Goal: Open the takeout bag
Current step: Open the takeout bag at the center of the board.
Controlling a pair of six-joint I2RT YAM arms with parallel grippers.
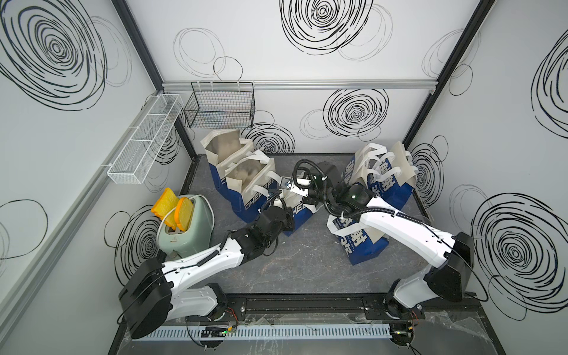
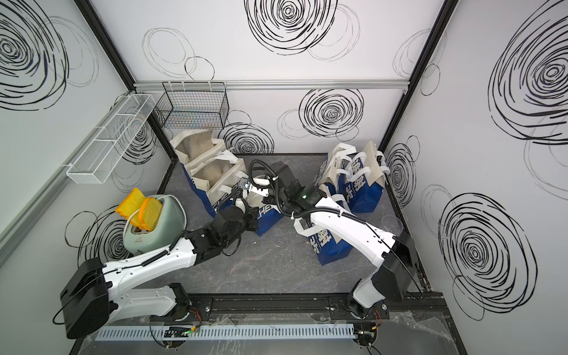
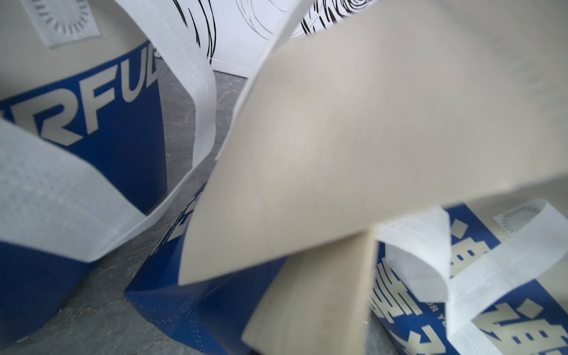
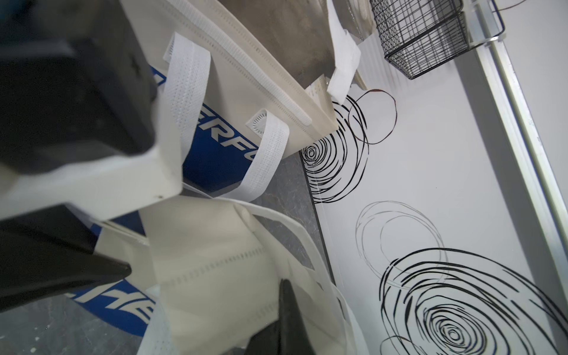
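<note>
Two claws meet over one takeout bag [image 1: 300, 212], which stands on the desk [image 1: 307, 270] directly beneath them. The left claw [image 1: 289, 212] is pressed together, seemingly on a beige flap [image 3: 338, 138] of it. The right claw [image 4: 204, 276] pinches the pale top edge opposite. We should draw both sides apart evenly, keeping the base planted. The bag is blue below and cream above, with white strap handles [image 4: 156, 325], its mouth not yet spread.

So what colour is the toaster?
The toaster is pale mint green. It shows best in a top view.
</note>
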